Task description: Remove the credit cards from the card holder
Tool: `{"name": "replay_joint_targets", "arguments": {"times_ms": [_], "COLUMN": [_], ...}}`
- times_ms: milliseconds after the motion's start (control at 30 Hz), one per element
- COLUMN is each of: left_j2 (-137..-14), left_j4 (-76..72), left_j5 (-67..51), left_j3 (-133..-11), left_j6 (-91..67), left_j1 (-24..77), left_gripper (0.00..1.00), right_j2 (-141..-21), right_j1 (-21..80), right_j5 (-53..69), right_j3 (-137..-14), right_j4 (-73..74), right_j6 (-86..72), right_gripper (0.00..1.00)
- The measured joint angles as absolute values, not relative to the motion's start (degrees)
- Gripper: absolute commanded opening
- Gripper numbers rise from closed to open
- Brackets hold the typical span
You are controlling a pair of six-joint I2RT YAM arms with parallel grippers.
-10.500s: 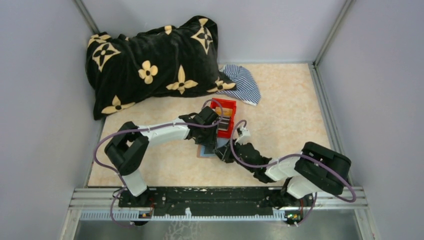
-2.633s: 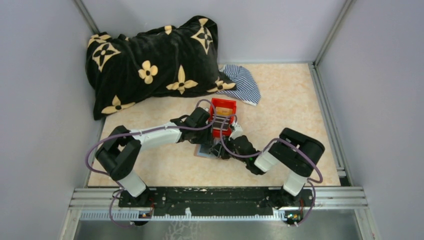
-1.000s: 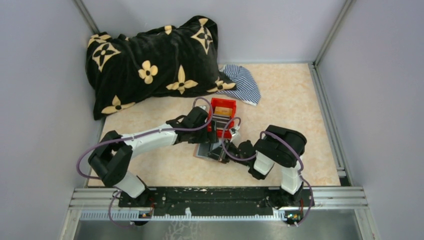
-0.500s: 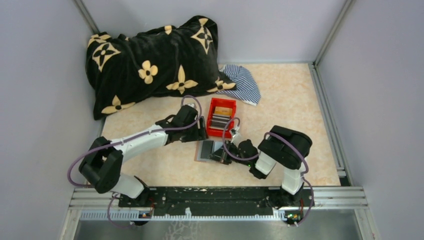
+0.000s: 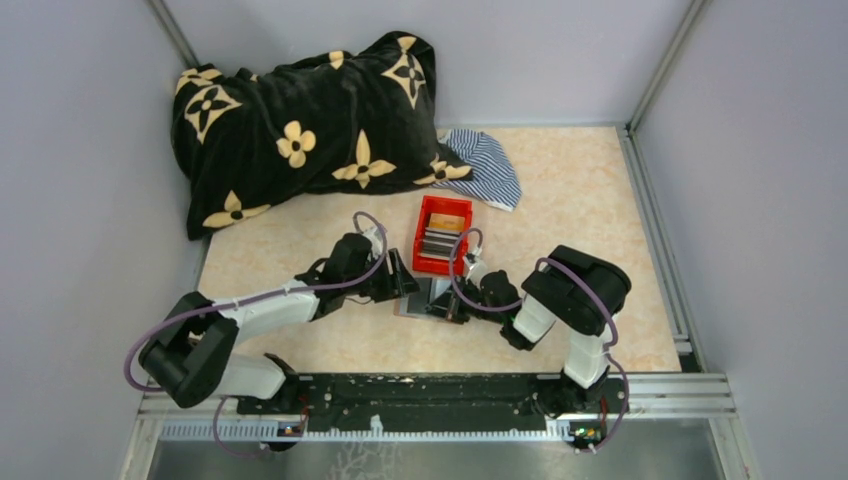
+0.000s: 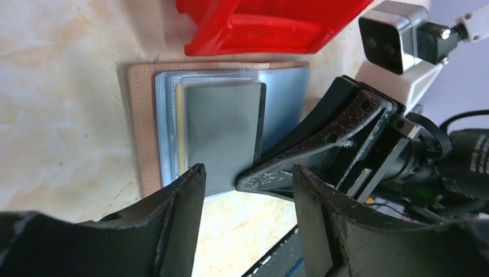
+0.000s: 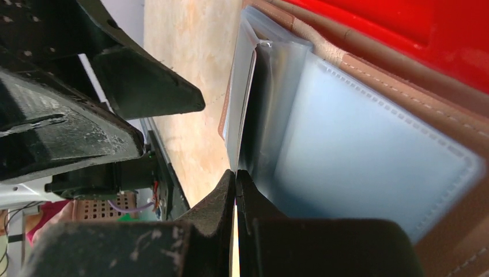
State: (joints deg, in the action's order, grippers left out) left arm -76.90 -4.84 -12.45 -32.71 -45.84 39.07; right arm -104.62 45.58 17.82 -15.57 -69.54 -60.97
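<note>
From above, the card holder lies open on the surface, just in front of the red bin and between the two arms. The left hand reaches it from the left and the right hand from the right. Several cards, grey and orange-tan, lie inside the bin. A black cushion with pale flowers and a striped cloth sit at the far side.

In the left wrist view, the left hand stands partly open with its fingers apart over the near edge of the card holder, and it holds nothing. A grey card lies on the clear sleeves of the left half. The tip of the right hand rests by that card's near corner.

In the right wrist view, the right hand is closed with its fingers pressed together. Its tip is at the edge of the clear sleeves, beside the grey-blue panel of the card holder. Whether it pinches a sleeve cannot be told. The red bin lies just beyond the brown border.
</note>
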Motion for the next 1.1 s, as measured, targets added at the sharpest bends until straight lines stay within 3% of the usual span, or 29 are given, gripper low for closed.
{"name": "replay_joint_targets", "arguments": {"times_ms": [167,467,1100], "left_j2": [-76.88,-80.07,-84.18], "left_j4": [-16.38,-25.61,-29.63], "left_j5": [-19.64,-22.98,-24.43], "left_j3": [-25.96,-24.73,-22.5], "left_j6": [-48.8,-49.95,-51.22], "left_j1": [36.1,34.65,33.98], "left_gripper": [0.61,0.61,0.6], "right_j2": [-104.62,-104.62,-106.67], "right_j1": [45.58,45.56,44.69], "right_j5": [18.41,19.35,19.88], "right_j3": [-15.57,-15.49,-14.24], "right_j4": [-69.36,-69.38,-74.13], "right_j6": [-60.58,-60.58,-62.41], "right_gripper": [0.0,0.0,0.0]}}
